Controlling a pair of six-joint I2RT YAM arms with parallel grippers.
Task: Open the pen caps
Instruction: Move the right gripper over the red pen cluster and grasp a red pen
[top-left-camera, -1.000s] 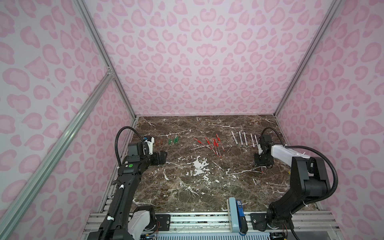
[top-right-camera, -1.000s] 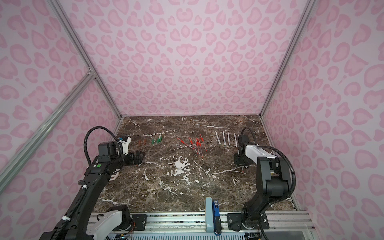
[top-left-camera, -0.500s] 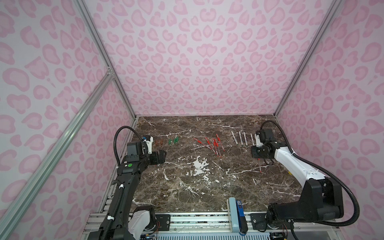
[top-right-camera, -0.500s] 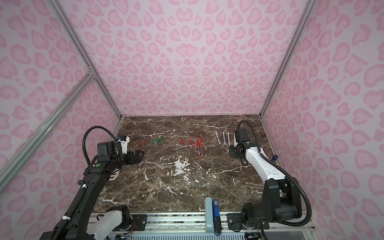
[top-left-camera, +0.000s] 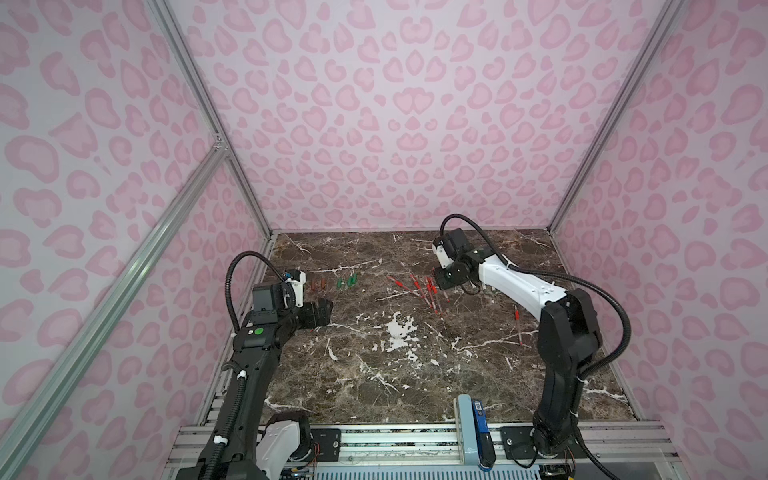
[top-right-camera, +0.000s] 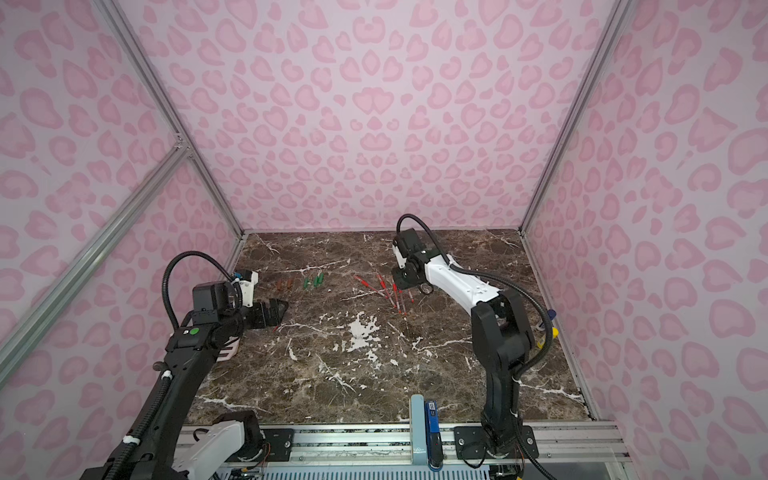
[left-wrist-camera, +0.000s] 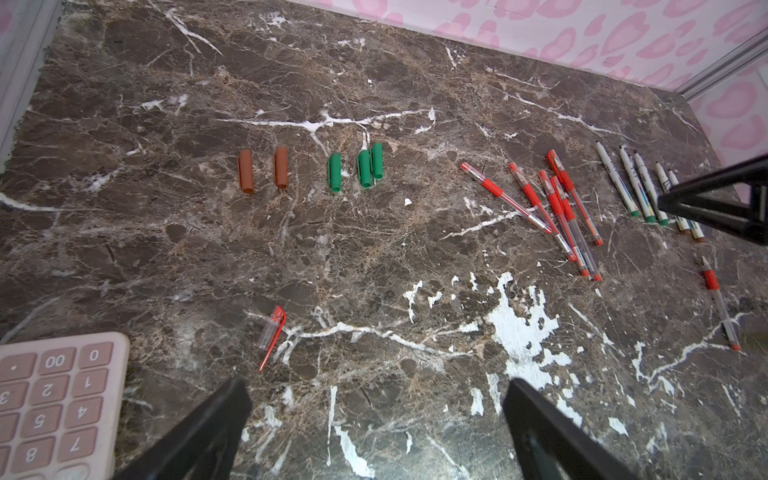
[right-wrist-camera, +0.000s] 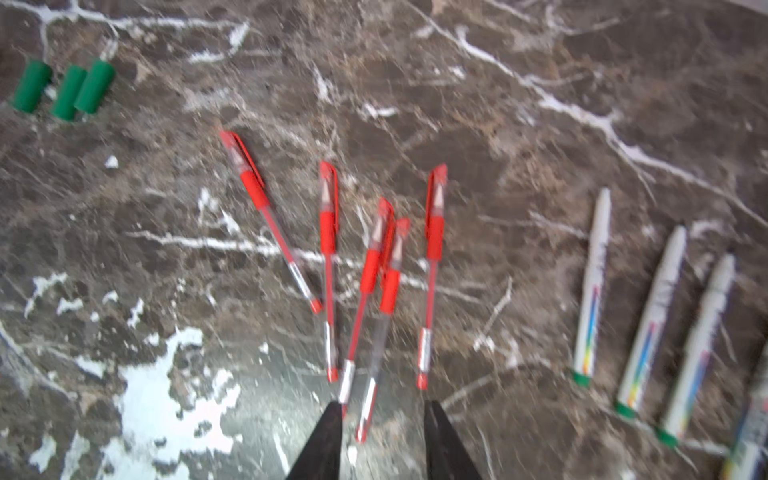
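- Left wrist view: the left gripper (left-wrist-camera: 376, 386) hung above the brown marble worktop (left-wrist-camera: 374, 257), its jaws wide apart with only bare stone showing between them.
- Just beyond one finger lay a loose clear cap (left-wrist-camera: 272, 332) with a red clip, near the corner of a pink calculator (left-wrist-camera: 54, 399).
- Farther off, two brown caps (left-wrist-camera: 245, 171) lay side by side but apart. Next to them lay three green caps (left-wrist-camera: 335, 172), two of which touched each other.
- Five red pens (left-wrist-camera: 561, 199) lay in a loose fan near the middle of the worktop. Each wore its pen cap (left-wrist-camera: 555, 160), and several crossed one another.
- Beside the fan, five white markers (left-wrist-camera: 617, 178) lay in a row with their dark tips bare, three with green ends and two with brown.
- One uncapped red pen (left-wrist-camera: 717, 299) lay alone, apart from the fan, on the right of the worktop.
- In the blurred right wrist view, the right gripper (right-wrist-camera: 383, 405) hovered at the tail ends of the fan with its jaws partly apart. The tail of one pen showed in the gap and was far thinner than it. Whether either finger touched that pen could not be told.
- In both top views the right gripper stood over the red pens near the middle. The left gripper sat low at the left side, short of the brown caps.
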